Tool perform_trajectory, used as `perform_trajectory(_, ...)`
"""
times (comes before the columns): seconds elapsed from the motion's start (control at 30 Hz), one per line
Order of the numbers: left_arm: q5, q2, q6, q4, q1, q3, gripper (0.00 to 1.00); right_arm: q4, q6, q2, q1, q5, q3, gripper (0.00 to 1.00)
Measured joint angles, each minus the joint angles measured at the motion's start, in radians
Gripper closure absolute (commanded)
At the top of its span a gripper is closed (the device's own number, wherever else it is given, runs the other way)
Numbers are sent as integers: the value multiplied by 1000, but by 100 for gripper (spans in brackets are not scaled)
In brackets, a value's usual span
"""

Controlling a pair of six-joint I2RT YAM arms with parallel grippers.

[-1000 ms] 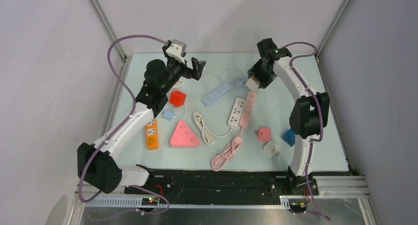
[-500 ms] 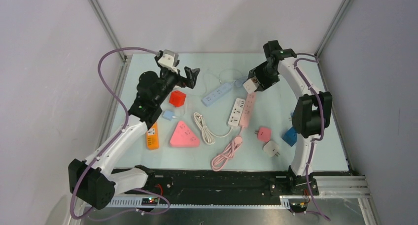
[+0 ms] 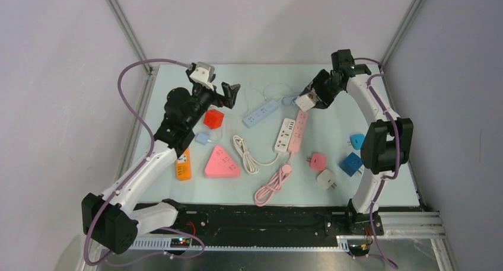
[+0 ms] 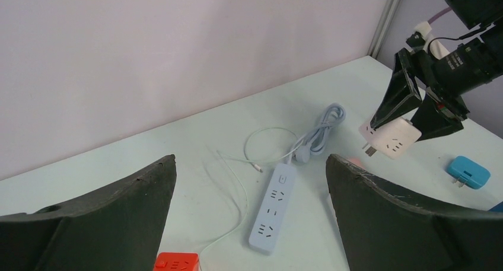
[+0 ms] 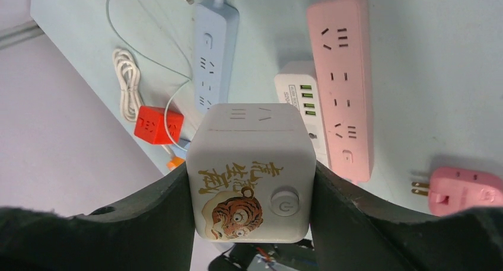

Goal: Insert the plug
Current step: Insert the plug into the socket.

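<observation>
The white cube plug is clamped between the jaws of the right gripper and held aloft near the blue power strip. Its prongs are to be squared over a socket before lowering — no tilt. The left gripper is spread wide, empty.

Between the fingers of the right gripper, a white cube adapter is showing gold brush-style Chinese characters above a cartoon tiger's face. The characters are standing upright. Beside the tiger, a round button is carrying a power symbol. Beyond the adapter, a white power strip is bearing a line of print too small to read.
</observation>
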Motion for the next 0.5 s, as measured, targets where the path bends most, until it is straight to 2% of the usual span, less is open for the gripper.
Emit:
perform_trajectory(0.3,2,-15,0,3,0,-17,0,-56,-236,31,16,68,111,100)
perform_trajectory(0.5,3,-22,0,6,0,-32,0,-68,-345,72,42,145,119,100)
